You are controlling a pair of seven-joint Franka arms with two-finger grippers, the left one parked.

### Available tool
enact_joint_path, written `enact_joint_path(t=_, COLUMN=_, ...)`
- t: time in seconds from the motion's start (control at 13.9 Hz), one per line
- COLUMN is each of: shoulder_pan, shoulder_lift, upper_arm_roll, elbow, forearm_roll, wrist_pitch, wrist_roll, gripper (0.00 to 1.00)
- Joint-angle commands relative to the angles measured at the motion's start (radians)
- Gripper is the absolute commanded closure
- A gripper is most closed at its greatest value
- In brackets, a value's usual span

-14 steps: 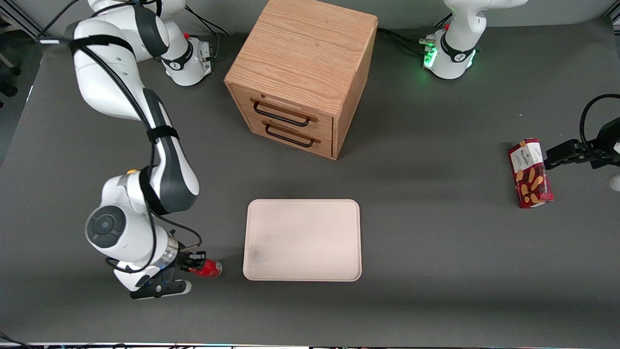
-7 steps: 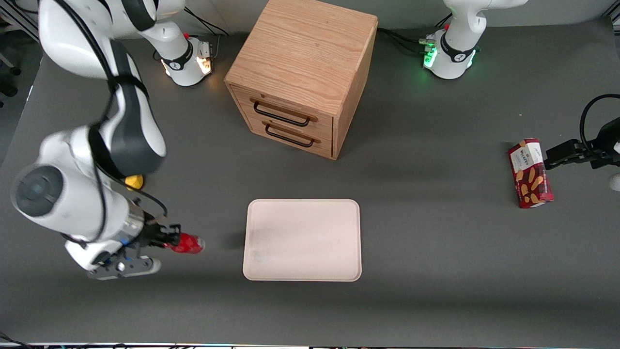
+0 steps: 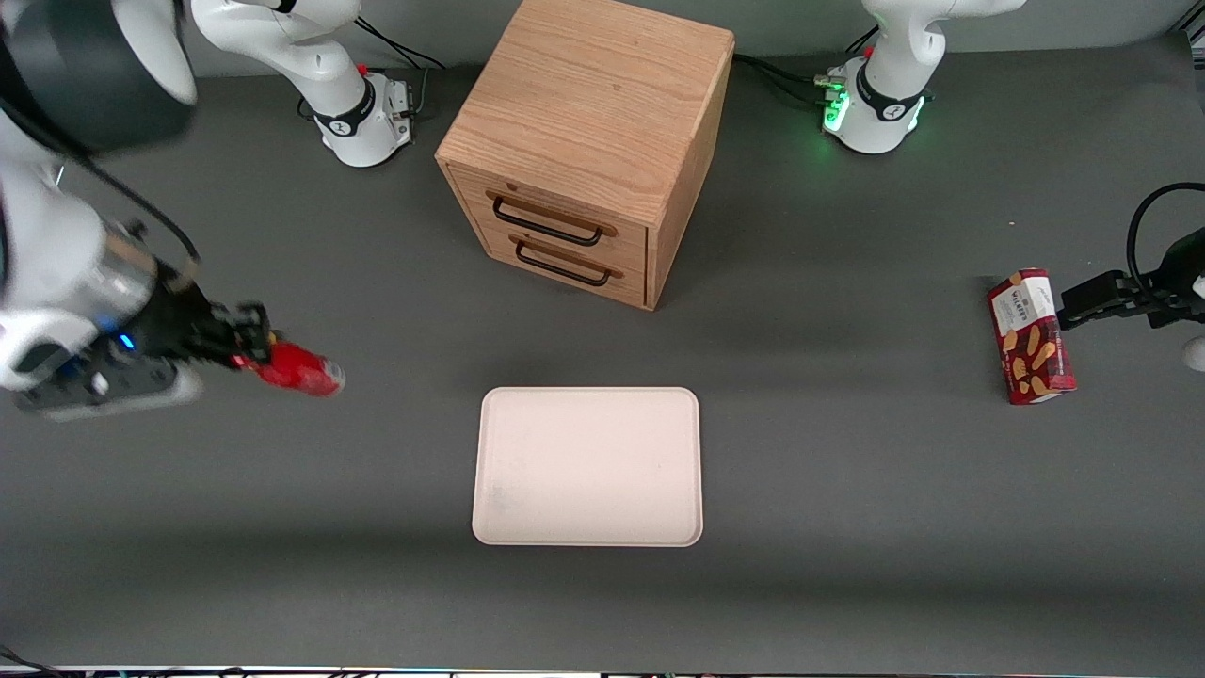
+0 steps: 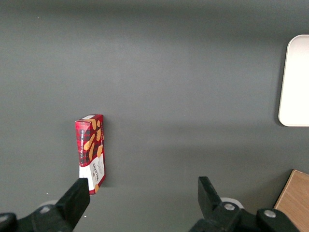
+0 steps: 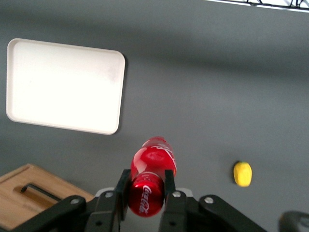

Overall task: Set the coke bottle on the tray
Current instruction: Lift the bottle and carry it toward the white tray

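Observation:
My gripper (image 3: pixel 252 350) is shut on the coke bottle (image 3: pixel 301 369), a small red bottle, and holds it high above the table, well off toward the working arm's end from the tray (image 3: pixel 588 466). In the right wrist view the bottle (image 5: pixel 150 181) sits between the two black fingers (image 5: pixel 170 187), with the cream-white tray (image 5: pixel 63 84) lying flat on the grey table below, off to one side. The tray has nothing on it.
A wooden drawer cabinet (image 3: pixel 588 141) stands farther from the front camera than the tray; its edge shows in the right wrist view (image 5: pixel 29 193). A red snack box (image 3: pixel 1031 336) lies toward the parked arm's end. A small yellow object (image 5: pixel 242 173) lies on the table.
My gripper has risen with the coke bottle, lifting it off the table beside the tray and carrying it up and away from the front camera.

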State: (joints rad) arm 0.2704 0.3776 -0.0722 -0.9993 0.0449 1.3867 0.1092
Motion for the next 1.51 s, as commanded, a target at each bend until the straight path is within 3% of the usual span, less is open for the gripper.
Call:
enact_joint_path(t=0.0, shoulder_pan=0.009, shoulder_lift=-0.065, upper_arm_roll=-0.001, elbow=-0.055, forearm_roll=-0.016, wrist_pitch=-0.014, wrist_roll=0.006, gripper=1.0)
enact_joint_path(t=0.22, shoulder_pan=0.012, shoulder_lift=-0.059, upper_arm_roll=0.003, elbow=-0.047, forearm_roll=-0.008, wrist_pitch=-0.015, wrist_roll=0.021, gripper=1.0)
enact_joint_path(t=0.79, shoulder_pan=0.018, shoulder_lift=0.003, upper_arm_roll=0.239, elbow=0.002, forearm_roll=-0.011, wrist_pitch=0.057, wrist_roll=0.433, gripper=1.0)
enact_joint_path(t=1.08, shoulder_pan=0.026, shoulder_lift=0.042, upper_arm_roll=0.262, elbow=0.005, forearm_roll=-0.019, wrist_pitch=0.089, wrist_roll=0.488, gripper=1.0)
enact_joint_path(t=1.44, shoulder_pan=0.043, shoulder_lift=0.164, upper_arm_roll=0.264, elbow=0.004, forearm_roll=-0.109, wrist_pitch=0.208, wrist_roll=0.481, gripper=1.0)
